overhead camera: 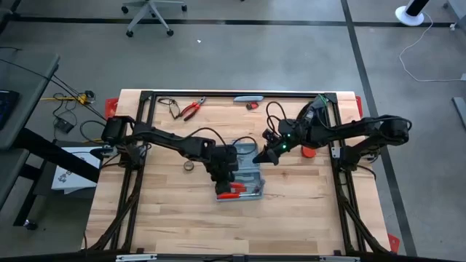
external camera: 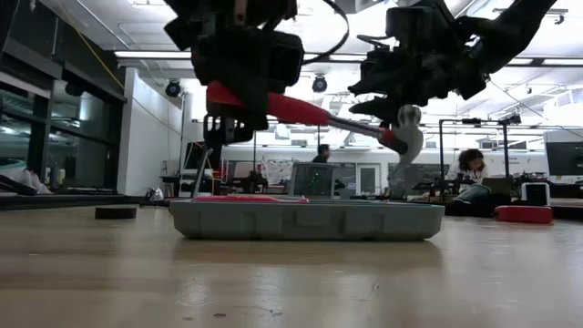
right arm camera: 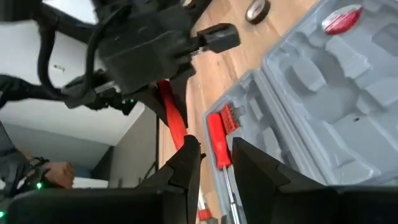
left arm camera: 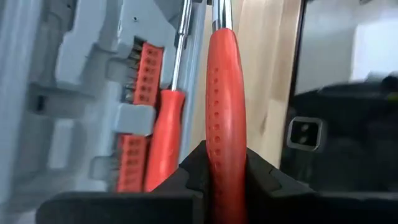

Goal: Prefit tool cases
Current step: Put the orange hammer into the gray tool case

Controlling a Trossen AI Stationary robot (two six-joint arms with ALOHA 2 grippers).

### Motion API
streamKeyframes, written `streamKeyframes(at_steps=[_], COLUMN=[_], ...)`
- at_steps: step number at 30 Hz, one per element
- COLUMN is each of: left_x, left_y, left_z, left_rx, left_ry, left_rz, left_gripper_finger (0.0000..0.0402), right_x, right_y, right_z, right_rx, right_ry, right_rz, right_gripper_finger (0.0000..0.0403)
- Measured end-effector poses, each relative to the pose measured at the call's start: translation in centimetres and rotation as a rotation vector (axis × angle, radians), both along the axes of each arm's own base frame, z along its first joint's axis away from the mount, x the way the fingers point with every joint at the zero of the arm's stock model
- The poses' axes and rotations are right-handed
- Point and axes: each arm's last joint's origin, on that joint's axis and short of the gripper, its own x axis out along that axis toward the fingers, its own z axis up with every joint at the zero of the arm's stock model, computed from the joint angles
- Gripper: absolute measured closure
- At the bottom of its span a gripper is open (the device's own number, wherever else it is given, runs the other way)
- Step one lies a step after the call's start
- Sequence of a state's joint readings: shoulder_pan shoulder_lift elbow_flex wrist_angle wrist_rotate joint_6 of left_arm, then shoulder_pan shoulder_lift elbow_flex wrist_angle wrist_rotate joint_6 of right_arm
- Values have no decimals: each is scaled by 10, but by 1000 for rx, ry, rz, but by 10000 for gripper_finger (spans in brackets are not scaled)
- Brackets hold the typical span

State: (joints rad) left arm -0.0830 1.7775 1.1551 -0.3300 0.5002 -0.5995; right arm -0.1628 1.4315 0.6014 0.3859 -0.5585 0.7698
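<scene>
**A:** Start at the left hand (left arm camera: 225,186). What is it doing?

**B:** Its fingers are pinched on the red grip of a hammer (external camera: 310,111), near the butt end. The low view shows the hammer carried clear above the tool case (external camera: 306,220), handle sloping down toward the steel head. I'd say it is held by the end so the head and shaft stay free to be steered into a slot.

**A:** And the right hand (right arm camera: 214,163)?

**B:** It sits by the head end of the hammer, fingers partly spread on either side of the shaft; I can't see them clamping it. My guess is that it is there to guide or steady that end, though whether it touches the metal is not clear.

**A:** Where is the case?

**B:** Lying open and flat near the middle of the counter (overhead camera: 167,225), directly under both hands. Its moulded grey inside faces up, which is why the hammer is brought from above.

**A:** Anything already seated?

**B:** A red-handled screwdriver (left arm camera: 163,140) lies in a slot beside a red bit holder (left arm camera: 144,78), along the case edge nearest the left hand. So the hammer's recess appears to be one of the vacant shapes farther in.

**A:** And around that?

**B:** Red-handled pliers (overhead camera: 192,109) rest near the far edge of the counter, left of centre, well apart from the case, and a small tape roll (overhead camera: 188,166) lies just left of the left arm. Probably waiting their turn.
</scene>
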Motion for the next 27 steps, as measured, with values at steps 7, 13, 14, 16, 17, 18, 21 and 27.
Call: streamKeyframes(at_steps=[7, 13, 14, 16, 17, 18, 21, 27], left_x=[-5, -10, -10, -9, -9, -9, -8, -8], left_y=[4, 6, 6, 6, 6, 6, 7, 9], left_z=[-17, -26, -26, -26, -26, -26, -27, -31], left_rx=[-123, -144, -146, -148, -147, -146, -124, -61], left_ry=[110, 126, 122, 117, 119, 120, 114, 109], left_rz=[123, 145, 147, 157, 164, 170, 191, 246], left_gripper_finger=[368, 368, 368, 368, 368, 368, 365, 322], right_x=[-1, -4, -4, -4, -4, -4, -4, -5], right_y=[18, 29, 31, 34, 35, 36, 39, 44], right_z=[-7, -12, -13, -13, -14, -14, -14, -15], right_rx=[-51, -77, -82, -94, -102, -106, -119, -153], right_ry=[70, 130, 131, 140, 143, 142, 146, 155], right_rz=[7, 36, 37, 29, 22, 21, 12, 3], right_gripper_finger=[316, 316, 316, 316, 316, 316, 316, 316])
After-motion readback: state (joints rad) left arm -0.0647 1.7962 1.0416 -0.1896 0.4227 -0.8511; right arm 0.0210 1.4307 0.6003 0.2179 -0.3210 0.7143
